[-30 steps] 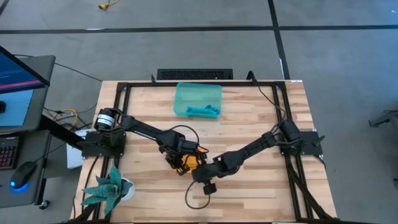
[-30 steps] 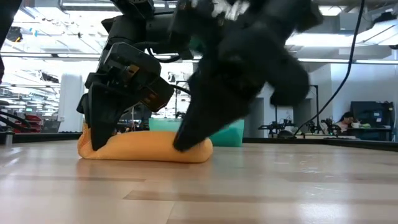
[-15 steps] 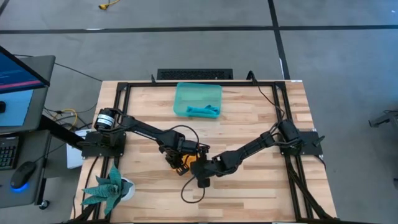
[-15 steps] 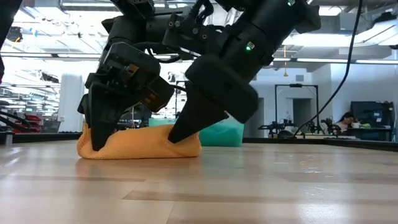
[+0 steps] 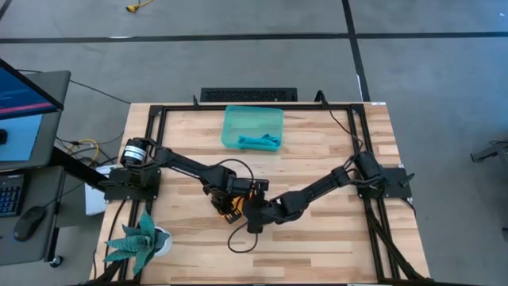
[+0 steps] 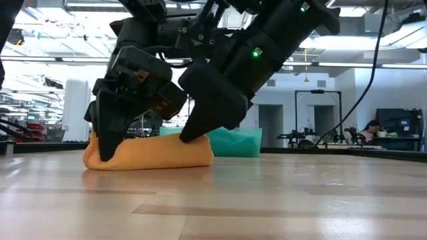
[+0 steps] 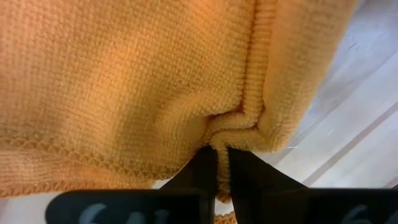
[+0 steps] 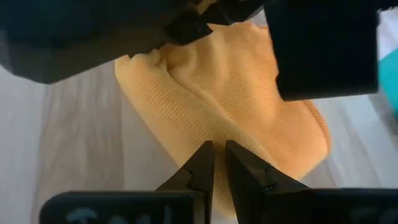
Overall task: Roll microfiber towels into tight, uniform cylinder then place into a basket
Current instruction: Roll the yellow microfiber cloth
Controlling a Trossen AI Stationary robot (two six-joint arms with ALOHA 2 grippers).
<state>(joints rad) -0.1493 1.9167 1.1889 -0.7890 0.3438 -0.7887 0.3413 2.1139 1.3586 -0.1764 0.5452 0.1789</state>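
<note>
The orange-yellow microfiber towel (image 6: pixel 150 155) lies rolled up on the table near its middle, its length running left to right. My left gripper (image 6: pixel 105 152) is shut on its left end. My right gripper (image 6: pixel 189 135) is part open at its right end. In the high view both grippers (image 5: pixel 228 208) (image 5: pixel 251 210) cover most of the roll. The basket (image 5: pixel 238 119) stands at the far middle of the table, and the teal-blue towel (image 5: pixel 259 142) lies in it as a small roll. My left gripper pinches a bunched fold of cloth (image 7: pixel 235 123) at the roll's left end between its two fingers. The fingers come steeply from above. The roll lies on the table. My right gripper is at the upper side of the roll near its right end, with nothing held between its two fingertips. The fingers slant down from the table's right side. The roll stays on the table below them.
A green spiky plant in a white pot (image 5: pixel 140 241) stands at the near left corner. A loose black cable loop (image 5: pixel 238 242) lies on the table just near of the grippers. Bare wood lies to the right and toward the near edge.
My right gripper has moved toward the table's far side, closer to my left gripper, and has rolled at the wrist. The roll's right end has moved in, so the roll is shorter; its left end has stayed put.
</note>
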